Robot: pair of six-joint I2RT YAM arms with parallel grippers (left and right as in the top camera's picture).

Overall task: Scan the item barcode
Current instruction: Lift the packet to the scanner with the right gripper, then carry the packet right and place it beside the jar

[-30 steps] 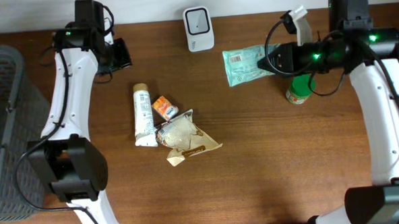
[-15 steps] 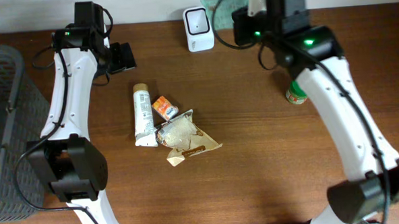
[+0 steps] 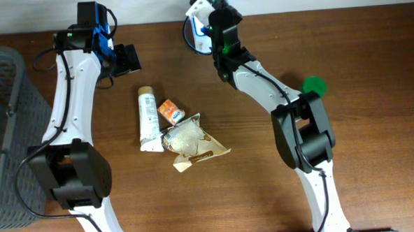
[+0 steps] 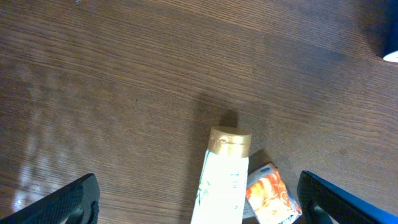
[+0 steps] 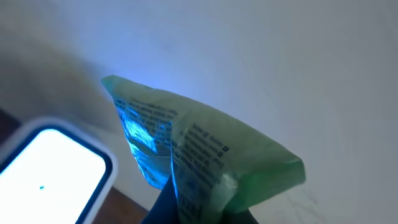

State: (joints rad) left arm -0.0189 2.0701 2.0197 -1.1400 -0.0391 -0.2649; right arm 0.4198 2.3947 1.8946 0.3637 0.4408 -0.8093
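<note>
My right gripper (image 5: 189,208) is shut on a green plastic packet (image 5: 211,162) with printed text. It holds the packet up in front of the white wall, just right of the scanner. The white barcode scanner (image 5: 50,171) glows at the lower left, and blue light falls on the packet's left face. From overhead, the right gripper (image 3: 215,11) hangs over the scanner (image 3: 199,27) at the table's back edge and hides most of it. My left gripper (image 4: 199,202) is open and empty above a white tube.
A white tube with a gold cap (image 3: 148,118), a small orange packet (image 3: 170,111) and a crumpled clear wrapper (image 3: 192,142) lie mid-table. A green-lidded jar (image 3: 313,86) stands to the right. A grey basket (image 3: 1,132) fills the left edge.
The right arm swung the green packet from the right side of the table leftward to the scanner. The left gripper opened wide and stayed in place.
</note>
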